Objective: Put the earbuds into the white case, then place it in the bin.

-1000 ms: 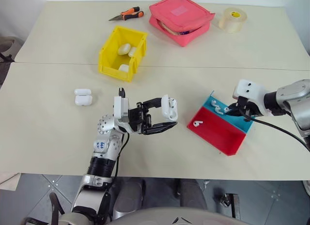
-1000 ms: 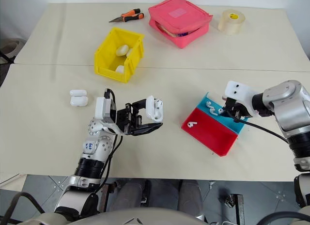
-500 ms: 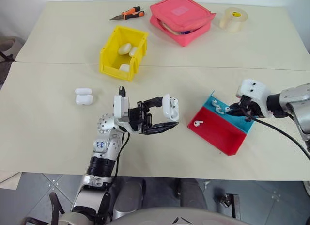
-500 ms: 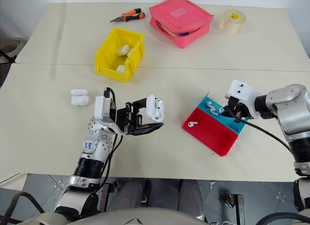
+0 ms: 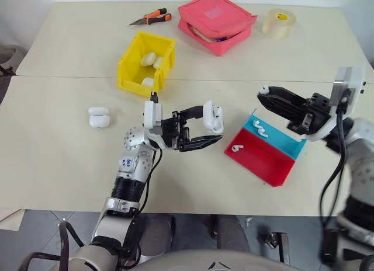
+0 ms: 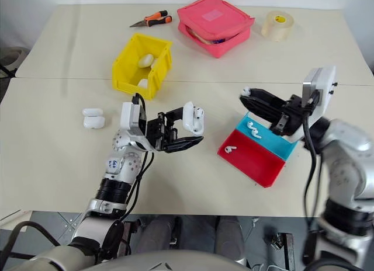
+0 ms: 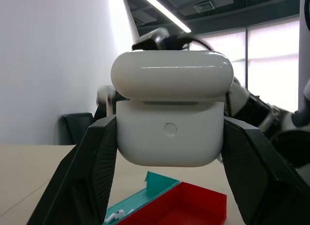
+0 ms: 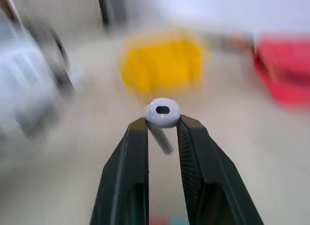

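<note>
Earbud of glossy white plastic (image 8: 162, 114) sits clenched in the right end effector (image 5: 266, 94); the left end effector (image 5: 211, 131) grasps the open small white pebble-shaped case (image 5: 213, 117) above the counter (image 5: 70, 160).

— Is the lane between my two grippers open?
— Yes, bare table (image 5: 234, 98) lies between the left gripper (image 5: 211, 131) and the right gripper (image 5: 264, 96); only the red-and-blue tray (image 5: 266, 160) sits below.
— And toward the bin (image 5: 131, 72)?
— Open from the front; one spare case lies well left.
</note>
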You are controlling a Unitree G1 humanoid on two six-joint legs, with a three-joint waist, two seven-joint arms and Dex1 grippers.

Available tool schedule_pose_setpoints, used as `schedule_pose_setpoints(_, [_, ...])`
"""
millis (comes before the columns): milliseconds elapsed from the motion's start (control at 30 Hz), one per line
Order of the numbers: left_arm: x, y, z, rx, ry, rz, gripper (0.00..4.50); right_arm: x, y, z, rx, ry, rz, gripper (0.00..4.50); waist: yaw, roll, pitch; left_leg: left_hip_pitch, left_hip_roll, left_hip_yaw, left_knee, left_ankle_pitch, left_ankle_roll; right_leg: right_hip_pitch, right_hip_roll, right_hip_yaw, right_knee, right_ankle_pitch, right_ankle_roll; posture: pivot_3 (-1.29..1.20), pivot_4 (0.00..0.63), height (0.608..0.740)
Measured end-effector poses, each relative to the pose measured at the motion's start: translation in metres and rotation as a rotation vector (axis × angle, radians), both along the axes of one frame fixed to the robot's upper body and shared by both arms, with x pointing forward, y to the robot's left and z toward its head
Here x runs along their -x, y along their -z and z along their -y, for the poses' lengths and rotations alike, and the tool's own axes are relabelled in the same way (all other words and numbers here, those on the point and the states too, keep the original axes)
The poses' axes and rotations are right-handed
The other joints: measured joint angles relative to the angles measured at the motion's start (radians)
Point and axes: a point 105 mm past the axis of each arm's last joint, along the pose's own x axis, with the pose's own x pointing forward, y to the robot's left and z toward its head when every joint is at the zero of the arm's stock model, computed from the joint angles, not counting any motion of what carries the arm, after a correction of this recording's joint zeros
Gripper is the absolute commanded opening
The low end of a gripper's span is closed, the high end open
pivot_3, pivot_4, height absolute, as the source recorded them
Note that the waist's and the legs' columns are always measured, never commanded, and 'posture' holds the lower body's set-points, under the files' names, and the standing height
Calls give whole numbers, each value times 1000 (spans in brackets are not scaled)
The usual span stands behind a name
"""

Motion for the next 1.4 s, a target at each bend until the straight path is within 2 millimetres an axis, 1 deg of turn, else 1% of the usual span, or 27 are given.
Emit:
schedule_pose_setpoints(33, [0, -1, 0, -3, 5, 2, 2796, 4, 2, -7, -37, -17, -16, 467, 2, 0, 0, 0, -1, 0, 0, 0, 0, 0, -1, 0, 0, 0, 0, 0, 150, 740])
schedule_pose_setpoints(100, [0, -2, -1, -13, 10, 10, 2796, 14, -1, -18, -111, -45, -20, 467, 1, 0, 0, 0, -2, 0, 0, 0, 1, 0, -1, 1, 0, 0, 0, 0, 150, 740])
schedule_pose_setpoints(167, [-1, -2, -2, -19, 14, 11, 2796, 18, -3, -24, -176, -51, -22, 467, 0, 0, 0, 1, -1, 0, 0, 0, 1, 0, 0, 1, 0, 0, 0, 0, 150, 740])
schedule_pose_setpoints(233, [-1, -2, -2, -22, 18, 8, 2796, 21, 2, -35, -225, -71, -53, 467, -2, 0, 0, 1, -1, 0, -1, 0, 1, 0, 0, 1, 0, 0, 0, 0, 150, 740])
schedule_pose_setpoints(300, [-1, -2, -1, -22, 23, 2, 2796, 22, 6, -40, -232, -77, -75, 467, -3, 0, 0, 1, -2, 1, -1, 0, 1, 0, 0, 1, 0, 0, 0, 0, 150, 740])
schedule_pose_setpoints(433, [-1, -2, -1, -22, 21, -2, 2796, 23, 9, -46, -249, -83, -79, 467, -3, 0, 0, 1, -1, 1, -1, 0, 1, 0, 0, 1, 1, 0, 0, 0, 150, 740])
schedule_pose_setpoints(533, [-2, -2, -1, -18, 17, -7, 2796, 26, 16, -50, -257, -93, -104, 467, -3, 0, 0, 1, -1, 2, -1, 0, 1, 0, 0, 1, 1, 0, 0, 0, 150, 740])
schedule_pose_setpoints(767, [-5, -2, -2, -18, 1, -18, 2796, 29, 23, -50, -249, -89, -121, 467, -3, 0, 0, 1, -1, 2, -1, 0, 1, 0, 0, 1, 0, 0, 0, 0, 150, 740])
schedule_pose_setpoints(1133, [-6, -1, -3, -30, -4, -29, 2796, 30, 26, -49, -200, -104, -133, 467, -2, 0, 0, 1, -1, 2, -1, 0, 1, 0, 0, 1, 0, 0, 0, 0, 150, 740])
schedule_pose_setpoints(1400, [-5, 4, -4, -68, -9, -26, 2796, 30, 32, -50, -155, -130, -218, 467, -1, 0, 0, 1, -1, 2, -1, 0, 1, 0, 0, 1, 0, 0, 0, 0, 150, 740])
